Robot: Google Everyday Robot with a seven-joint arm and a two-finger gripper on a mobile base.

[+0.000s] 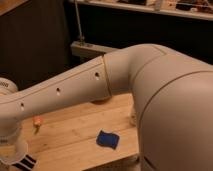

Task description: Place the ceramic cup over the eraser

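Hanging the claw (pixel 9 141) high over the wooden table (pixel 75 134), with the ceramic cup (pixel 15 154) directly beneath it, apparently lining up over the eraser (pixel 26 162) peeking out just below-right. Failing to show whether clenched or released: cannot tell.

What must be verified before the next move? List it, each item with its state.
1. Claw high over the near-left corner of the table: ok.
2. Ceramic cup right under the claw: ok.
3. Cup covering the eraser: not ok, its stripes show beside the cup.
4. Claw's hold on the cup: cannot tell.
5. Blue pad and orange stick apart from the eraser: ok.
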